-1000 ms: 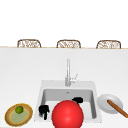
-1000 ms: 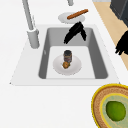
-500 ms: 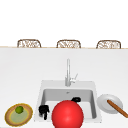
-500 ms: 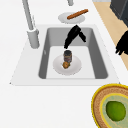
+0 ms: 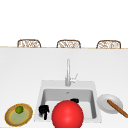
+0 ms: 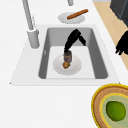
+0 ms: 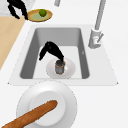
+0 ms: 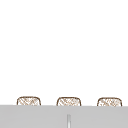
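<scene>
Right hand (image 6: 72,40): down inside the sink (image 6: 100,65), fingers spread apart, just reaching the top of a small dark can (image 6: 67,56); in the right side view it (image 7: 51,51) arches over the can (image 7: 60,67).
Can: upright on the white plate (image 6: 75,67) on the sink floor, with a small brown lump (image 6: 66,64) touching it on the near side.
Left hand (image 5: 43,110): hanging in the air over the sink's front left corner, fingers pointing down and loosely spread, holding nothing.
Since half a second ago: the right hand has moved down toward the can; the can sits where it was.
Around: red ball (image 5: 67,115) in front of the sink; lime (image 5: 19,109) on a woven plate (image 5: 10,118) on the bench at the left; brown stick (image 5: 117,108) across a white dish (image 5: 103,101) at the right; tap (image 5: 68,72) behind.
</scene>
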{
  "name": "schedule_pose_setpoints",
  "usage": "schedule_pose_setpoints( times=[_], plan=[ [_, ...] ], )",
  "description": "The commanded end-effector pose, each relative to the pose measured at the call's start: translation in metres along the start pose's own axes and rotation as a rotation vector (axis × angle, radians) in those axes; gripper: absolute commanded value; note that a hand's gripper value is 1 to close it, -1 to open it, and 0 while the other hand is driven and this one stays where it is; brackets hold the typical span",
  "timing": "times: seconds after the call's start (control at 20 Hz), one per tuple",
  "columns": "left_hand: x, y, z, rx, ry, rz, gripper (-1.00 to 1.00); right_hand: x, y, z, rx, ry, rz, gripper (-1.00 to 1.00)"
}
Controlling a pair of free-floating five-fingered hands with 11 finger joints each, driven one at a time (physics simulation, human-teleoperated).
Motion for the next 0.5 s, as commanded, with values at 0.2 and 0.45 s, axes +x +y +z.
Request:
schedule_pose_setpoints(
  times=[0.2,0.45],
  plan=[
    [0.0,0.0,0.0,0.0,0.0,0.0,0.0,-0.001,0.007,-0.028,0.017,0.046,0.054,-1.0],
    [0.0,0.0,0.0,0.0,0.0,0.0,0.0,-0.004,0.01,-0.039,0.016,0.04,0.049,-1.0]
  ],
)
